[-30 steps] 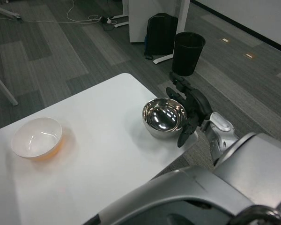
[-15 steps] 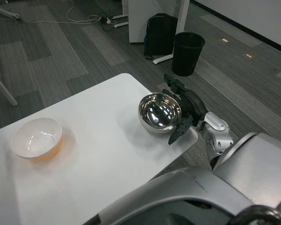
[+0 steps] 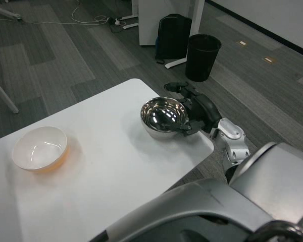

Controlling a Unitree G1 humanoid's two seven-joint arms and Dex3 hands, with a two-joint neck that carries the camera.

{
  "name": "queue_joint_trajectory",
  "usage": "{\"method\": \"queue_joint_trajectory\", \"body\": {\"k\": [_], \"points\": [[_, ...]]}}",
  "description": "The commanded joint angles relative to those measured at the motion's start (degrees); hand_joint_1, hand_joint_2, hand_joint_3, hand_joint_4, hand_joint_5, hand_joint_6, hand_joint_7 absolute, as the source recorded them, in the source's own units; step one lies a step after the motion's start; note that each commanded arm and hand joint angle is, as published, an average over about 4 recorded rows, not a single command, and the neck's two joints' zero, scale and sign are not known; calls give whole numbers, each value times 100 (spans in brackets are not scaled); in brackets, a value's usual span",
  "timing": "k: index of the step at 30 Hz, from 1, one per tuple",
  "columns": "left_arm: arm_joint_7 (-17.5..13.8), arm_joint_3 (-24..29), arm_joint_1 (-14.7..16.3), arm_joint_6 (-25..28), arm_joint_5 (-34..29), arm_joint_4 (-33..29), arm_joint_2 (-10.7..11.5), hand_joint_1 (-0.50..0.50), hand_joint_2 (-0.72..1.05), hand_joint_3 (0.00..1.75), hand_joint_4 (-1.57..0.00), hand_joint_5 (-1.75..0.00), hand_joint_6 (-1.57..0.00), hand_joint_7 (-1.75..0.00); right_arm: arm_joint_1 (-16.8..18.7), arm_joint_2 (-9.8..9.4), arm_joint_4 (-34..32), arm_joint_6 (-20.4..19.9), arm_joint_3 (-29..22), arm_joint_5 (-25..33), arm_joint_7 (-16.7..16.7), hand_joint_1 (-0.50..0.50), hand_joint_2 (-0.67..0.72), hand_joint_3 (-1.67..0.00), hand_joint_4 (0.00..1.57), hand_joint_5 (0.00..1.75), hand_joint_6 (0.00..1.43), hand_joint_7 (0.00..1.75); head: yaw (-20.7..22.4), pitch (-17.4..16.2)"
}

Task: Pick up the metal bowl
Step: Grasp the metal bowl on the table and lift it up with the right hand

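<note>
Head view, the only one: the metal bowl sits a bit right of the frame's center, near the right-hand edge of the white table. It's shiny, mirror-like inside, and looks tipped a little toward the left. The right hand is wrapped around the bowl's right side, with black fingers reaching over the far rim and another part of the hand hooked under the near rim, so it's gripping the bowl rather than just hanging next to it. Can't really tell whether the bowl's bottom is touching the tabletop or is just off it. The silver forearm runs down toward the lower right of the frame.

The left hand doesn't show up anywhere in the shot.

Over at the left edge of the frame, well apart from the metal bowl, there's a white bowl with an orange tint on its outside, sitting upright on the table. Past the table, in the upper middle of the frame, a black bin stands on the grey carpet, with a black backpack just to its left leaning against a white desk leg. A white cable trails across the floor at upper left.
</note>
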Motion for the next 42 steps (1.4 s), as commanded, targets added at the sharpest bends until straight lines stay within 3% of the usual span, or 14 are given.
{"method": "queue_joint_trajectory", "body": {"k": [1,6,10,13,16,18,20,22,24,28,29,33,42], "points": [[-16,26,68,-36,-10,-99,-13,-50,-64,7,0,0,0,0,-15,-58,22,-146,60,-18,-4,-45,-43,-107,81,160,47,154,36,14],[-16,44,174,-36,-24,-249,-13,-50,-64,0,0,0,0,0,-6,-116,-48,-159,117,-44,-4,-42,-48,-119,101,165,88,161,102,44],[-16,44,271,-36,-92,-365,-5,-50,-64,0,0,0,0,0,12,-140,-105,-205,135,-128,-4,-42,-48,-119,107,165,100,161,172,91],[-16,52,321,-36,-100,-418,-5,-50,-64,2,0,0,0,0,12,-142,-121,-245,168,-128,-6,-42,-43,-119,103,165,87,161,225,121],[-16,63,385,-36,-129,-479,2,-50,-64,7,0,0,0,0,12,-149,-132,-330,229,-121,-35,-45,-35,-117,92,165,59,161,264,146],[-16,72,409,-36,-140,-499,4,-50,-64,2,0,0,0,0,12,-155,-145,-392,275,-81,-46,-46,-24,-101,77,155,35,157,275,153],[-16,79,424,-36,-138,-508,4,-50,-64,0,0,0,0,0,16,-164,-180,-432,319,-18,-48,-46,-8,-67,55,133,11,141,279,147],[-16,79,433,-36,-138,-508,4,-50,-64,0,0,0,0,0,29,-168,-233,-436,359,39,-48,-46,4,-44,38,109,1,120,283,139],[-16,79,435,-36,-144,-508,6,-50,-64,0,0,0,0,0,38,-168,-312,-438,407,75,-48,-46,12,-36,26,92,0,108,279,136],[-16,85,429,-36,-151,-508,13,-50,-64,0,0,0,0,0,38,-168,-413,-464,458,77,-61,-42,22,-24,8,7,0,72,258,124],[-16,85,427,-36,-151,-508,13,-50,-64,0,0,0,0,0,40,-168,-431,-478,466,72,-72,-42,25,-20,6,0,0,66,255,114],[-16,74,394,-36,-151,-504,13,-50,-64,0,0,0,0,0,78,-159,-593,-432,473,-97,-109,-38,28,-16,0,0,0,42,262,69],[-16,44,341,-23,-151,-504,13,-50,-64,0,0,0,0,0,188,-186,-848,-207,548,-1160,-131,-33,28,-16,0,0,0,31,271,-46]]}}
